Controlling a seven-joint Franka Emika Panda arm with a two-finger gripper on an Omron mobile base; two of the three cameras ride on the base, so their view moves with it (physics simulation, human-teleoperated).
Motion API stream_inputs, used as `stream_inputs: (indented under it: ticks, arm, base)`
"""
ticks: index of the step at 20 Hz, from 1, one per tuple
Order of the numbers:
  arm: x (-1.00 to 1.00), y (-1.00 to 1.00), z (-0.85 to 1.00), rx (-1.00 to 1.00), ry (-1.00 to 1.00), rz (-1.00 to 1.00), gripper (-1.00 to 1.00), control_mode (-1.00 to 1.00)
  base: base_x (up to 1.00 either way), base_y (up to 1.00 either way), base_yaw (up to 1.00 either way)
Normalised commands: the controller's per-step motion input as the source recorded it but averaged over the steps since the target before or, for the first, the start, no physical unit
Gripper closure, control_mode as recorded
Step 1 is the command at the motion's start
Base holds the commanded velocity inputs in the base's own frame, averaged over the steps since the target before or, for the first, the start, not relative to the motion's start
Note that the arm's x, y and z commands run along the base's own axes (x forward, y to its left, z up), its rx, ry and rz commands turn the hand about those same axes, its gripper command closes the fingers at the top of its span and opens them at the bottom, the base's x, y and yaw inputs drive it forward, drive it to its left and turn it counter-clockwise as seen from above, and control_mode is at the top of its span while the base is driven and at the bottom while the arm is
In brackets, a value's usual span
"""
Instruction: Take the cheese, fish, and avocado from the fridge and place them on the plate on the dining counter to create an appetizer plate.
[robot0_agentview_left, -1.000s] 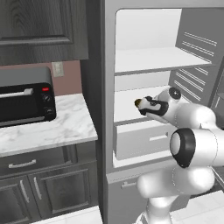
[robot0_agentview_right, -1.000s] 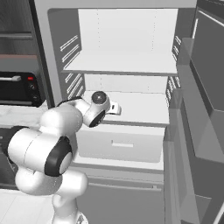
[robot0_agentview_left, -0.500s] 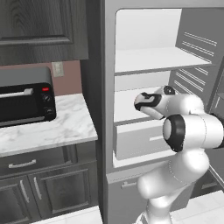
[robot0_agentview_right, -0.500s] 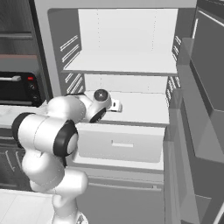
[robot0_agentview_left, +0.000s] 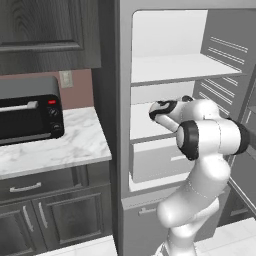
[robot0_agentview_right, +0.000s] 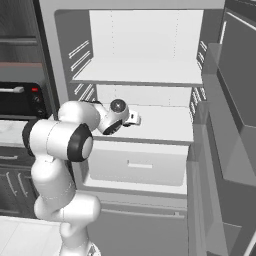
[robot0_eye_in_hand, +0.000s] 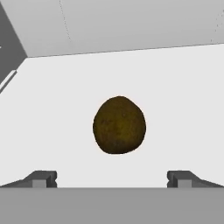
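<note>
We see the gripper (robot0_eye_in_hand: 112, 179) reaching into the open fridge (robot0_agentview_right: 60, 60), over its middle white shelf (robot0_agentview_right: 165, 125), with its 2 fingertips (robot0_eye_in_hand: 43, 178) spread wide apart and nothing between them. In the hand view the avocado (robot0_eye_in_hand: 119, 125), a dark brown-green ball, lies alone on that shelf, centred ahead of the gap between the tips and not touching either. From the base views we see the white arm (robot0_agentview_left: 210, 137) bent toward the shelf, above the fridge's white drawer (robot0_agentview_right: 137, 165). A black toaster oven (robot0_agentview_left: 27, 117) sits on the marble worktop (robot0_agentview_left: 65, 150) to the fridge's left.
</note>
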Motion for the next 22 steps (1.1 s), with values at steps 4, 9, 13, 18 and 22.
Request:
stream_inputs:
  ticks: [4, 9, 13, 18, 22]
  arm:
    - [0.32, 0.0, -0.39, 0.0, 0.0, 0.0, -1.0, -1.0]
    - [0.38, 0.0, -0.32, 0.0, 0.0, 0.0, -1.0, -1.0]
    - [0.39, 0.0, -0.18, 0.0, 0.0, 0.0, -1.0, -1.0]
    - [0.37, 0.0, -0.16, 0.0, 0.0, 0.0, -1.0, -1.0]
    - [0.39, 0.0, -0.17, 0.0, 0.0, 0.0, -1.0, -1.0]
  base:
    - [0.0, 0.0, 0.0]
    - [0.0, 0.0, 0.0]
    - [0.0, 0.0, 0.0]
    - [0.0, 0.0, 0.0]
    - [0.0, 0.0, 0.0]
